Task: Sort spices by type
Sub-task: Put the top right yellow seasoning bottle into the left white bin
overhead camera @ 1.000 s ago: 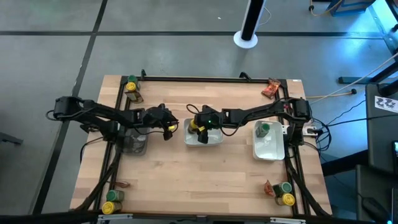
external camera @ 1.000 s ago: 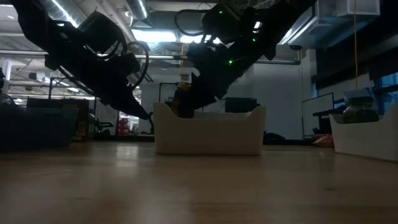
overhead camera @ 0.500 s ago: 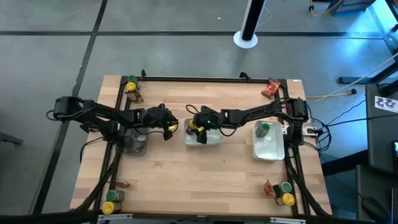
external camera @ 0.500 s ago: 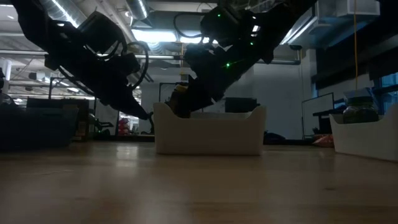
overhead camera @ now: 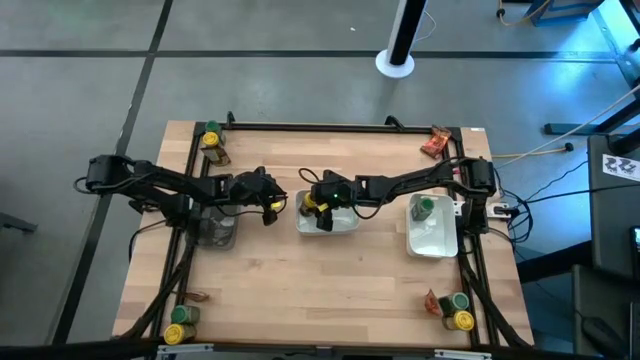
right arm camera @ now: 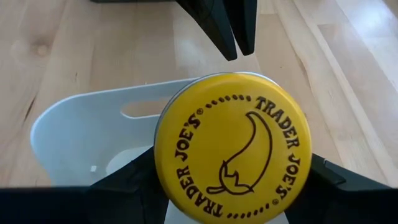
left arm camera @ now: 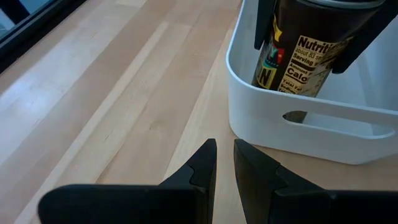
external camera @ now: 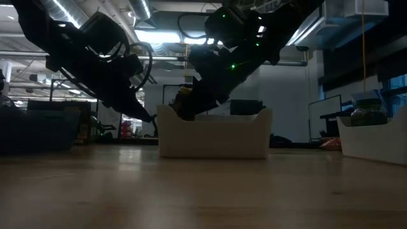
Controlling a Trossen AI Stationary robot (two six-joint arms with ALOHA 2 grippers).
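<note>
Holding the yellow-lidded jar (right arm camera: 231,146) in my right tool (overhead camera: 318,206) — fingers clamped on its sides, lid up — I am lowering it into the middle white tray (overhead camera: 343,224), at that tray's left end. To do this well I am keeping the jar upright and clear of the tray wall (left arm camera: 323,124), letting its base meet the floor of the tray before I let go, then lifting straight up so the fingers do not tip it. Just beside the tray, my left tool (overhead camera: 270,205) is hovering over the counter (overhead camera: 320,290) with its fingers nearly together and nothing between them; it is pointing at the jar, so I am minding the gap between the two tools. Farther right, a green-lidded jar (overhead camera: 426,208) is standing in the right-hand white tray (overhead camera: 434,242); other spices are sitting at the counter's corners. Against a second ago, my right tool is a touch farther left and the jar is tilted slightly in the low view; the left tool is unchanged.
</note>
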